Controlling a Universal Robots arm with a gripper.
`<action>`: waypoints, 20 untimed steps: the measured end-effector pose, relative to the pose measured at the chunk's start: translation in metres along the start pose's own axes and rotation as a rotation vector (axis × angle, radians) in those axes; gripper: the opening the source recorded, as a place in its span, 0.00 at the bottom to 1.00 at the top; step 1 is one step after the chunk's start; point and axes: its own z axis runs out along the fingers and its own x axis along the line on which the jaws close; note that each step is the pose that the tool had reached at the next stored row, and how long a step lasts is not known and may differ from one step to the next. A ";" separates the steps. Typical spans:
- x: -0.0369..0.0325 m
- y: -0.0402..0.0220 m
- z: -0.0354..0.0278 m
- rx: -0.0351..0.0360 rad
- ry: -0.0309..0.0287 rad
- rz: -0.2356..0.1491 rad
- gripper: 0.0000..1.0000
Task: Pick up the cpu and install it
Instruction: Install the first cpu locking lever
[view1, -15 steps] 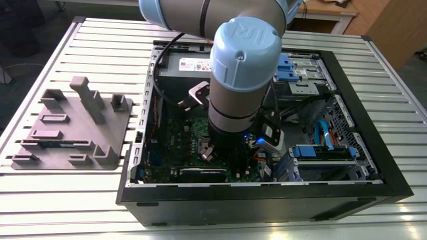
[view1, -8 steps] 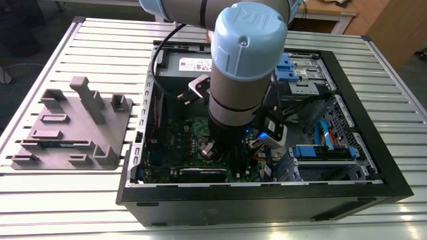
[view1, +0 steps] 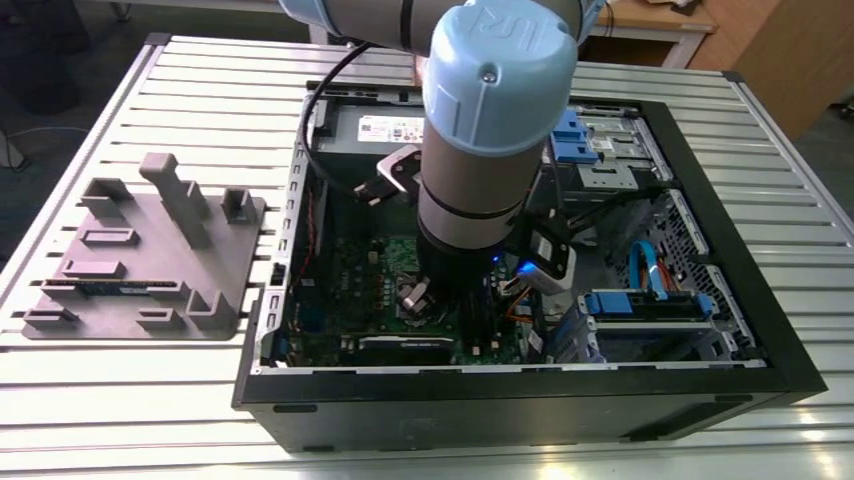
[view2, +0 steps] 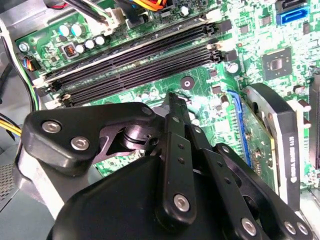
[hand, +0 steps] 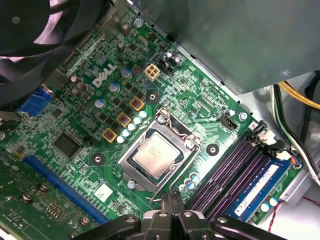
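Gripper (hand: 172, 194) near cpu (hand: 156, 154) in socket (hand: 186, 134)

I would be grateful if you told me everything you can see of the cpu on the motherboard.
The cpu is a small, flat square chip with a silvery-grey metal top and greenish rim. In the first wrist view it lies flat within the metal socket frame on the green motherboard. The gripper hangs beside it, not touching.
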 end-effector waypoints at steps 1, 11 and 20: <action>0.0001 0.0004 0.0003 -0.0001 -0.0001 0.000 0.10; 0.0126 0.0145 0.0013 0.0028 -0.0086 0.000 0.10; 0.0141 0.0266 0.0017 0.0039 -0.0126 0.004 0.10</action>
